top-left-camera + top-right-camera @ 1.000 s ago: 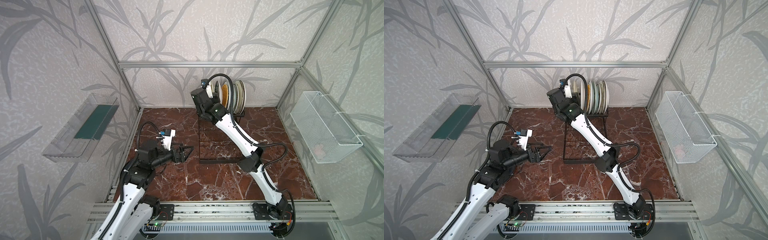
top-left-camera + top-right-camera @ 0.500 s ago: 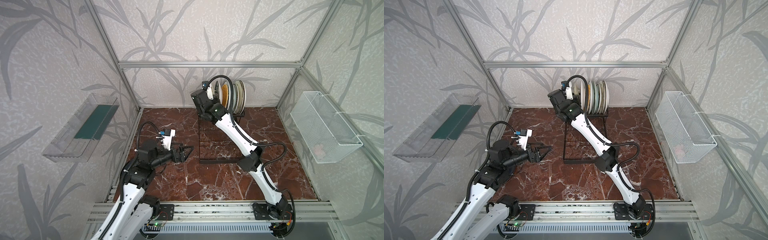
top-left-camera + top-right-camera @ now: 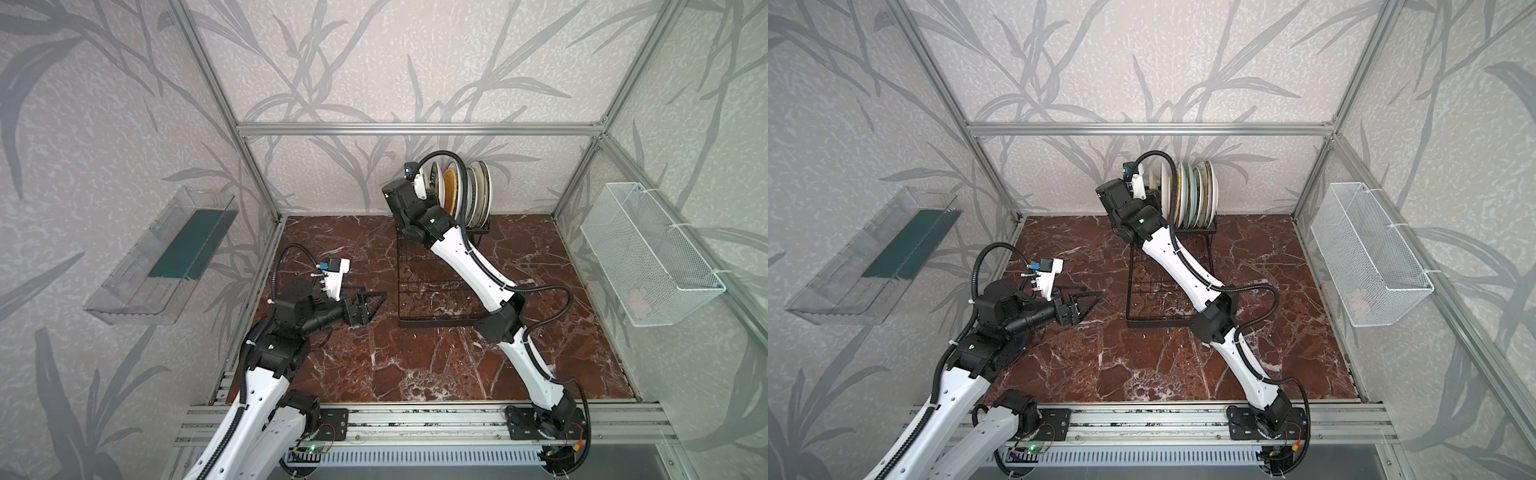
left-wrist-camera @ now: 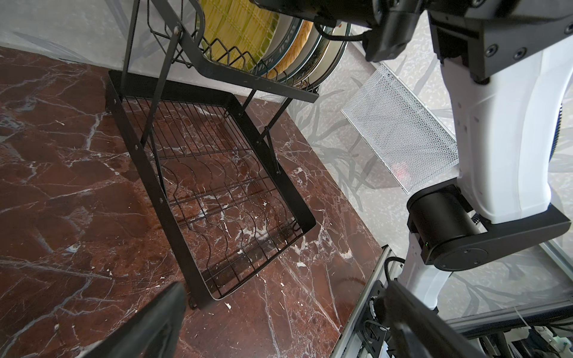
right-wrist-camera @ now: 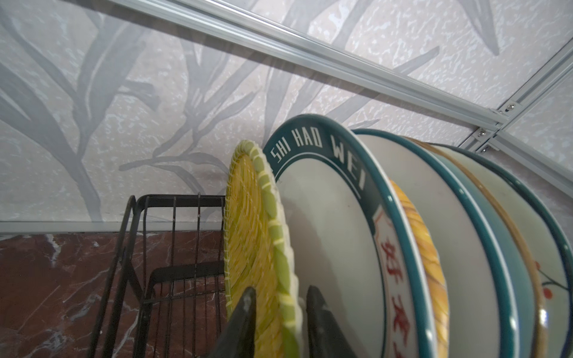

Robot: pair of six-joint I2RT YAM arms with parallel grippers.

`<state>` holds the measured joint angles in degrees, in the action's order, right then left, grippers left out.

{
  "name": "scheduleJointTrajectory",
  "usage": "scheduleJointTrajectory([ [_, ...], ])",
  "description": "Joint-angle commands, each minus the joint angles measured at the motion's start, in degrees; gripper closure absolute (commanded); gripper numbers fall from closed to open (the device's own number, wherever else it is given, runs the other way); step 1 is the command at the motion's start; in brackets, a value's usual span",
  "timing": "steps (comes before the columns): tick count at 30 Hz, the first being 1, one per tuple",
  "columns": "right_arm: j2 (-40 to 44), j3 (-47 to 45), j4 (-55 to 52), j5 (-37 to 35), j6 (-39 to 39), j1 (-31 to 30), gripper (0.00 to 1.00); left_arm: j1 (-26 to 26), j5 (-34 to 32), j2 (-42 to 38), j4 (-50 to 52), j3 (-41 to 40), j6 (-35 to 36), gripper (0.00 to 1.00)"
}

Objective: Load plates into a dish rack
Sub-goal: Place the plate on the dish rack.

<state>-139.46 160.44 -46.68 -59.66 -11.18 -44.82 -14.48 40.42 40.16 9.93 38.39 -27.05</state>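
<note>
The black wire dish rack (image 3: 436,321) (image 3: 1158,320) (image 4: 148,173) stands at the back of the marble floor. Several plates (image 3: 478,195) (image 3: 1196,195) stand upright in its raised slot row. The plate nearest my right gripper (image 5: 279,297) is a yellow woven-pattern plate (image 5: 248,232), and beside it stands a white plate with a teal rim (image 5: 325,217). The right jaws straddle the yellow plate's rim, parted, with a gap showing on one side. My left gripper (image 3: 376,305) (image 3: 1092,305) (image 4: 285,297) hangs open and empty over the floor, just off the rack's front corner.
A white mesh basket (image 3: 648,257) hangs on the right wall and a clear plastic bin (image 3: 166,257) on the left wall. The right arm (image 3: 469,266) stretches across the rack's flat grid tray (image 4: 223,186). An aluminium rail (image 3: 415,419) borders the floor's front.
The right jaws have parted from the yellow plate's rim, which now stands in the slot row. Both arms have hardly moved.
</note>
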Motion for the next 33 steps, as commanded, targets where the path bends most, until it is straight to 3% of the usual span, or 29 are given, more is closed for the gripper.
scheduleJointTrajectory([
  [1, 1.0, 1.8, 0.4, 0.0, -0.4, 0.2, 0.69, 0.4, 1.0, -0.8, -1.6, -0.5, -0.1, 0.01],
  [9, 3.3, 1.8, 1.1, 1.9, 0.1, -0.5, 0.65, 0.5, 1.4, -0.8, -2.0, -0.6, -0.5, 0.01],
  [13, 4.2, 1.9, 3.1, 0.2, 2.4, -1.2, 0.53, 0.7, 1.7, -0.6, -2.2, -0.6, -0.6, 0.01],
  [27, 8.0, 2.4, 5.7, 3.1, 5.5, -3.7, 0.43, 1.7, 2.0, -0.3, -2.6, -0.8, -1.2, 0.01],
  [33, 12.3, -0.1, 4.0, 8.3, 4.9, -4.9, 0.25, 1.9, -0.2, 0.5, 0.3, -0.3, -1.2, 0.01],
])
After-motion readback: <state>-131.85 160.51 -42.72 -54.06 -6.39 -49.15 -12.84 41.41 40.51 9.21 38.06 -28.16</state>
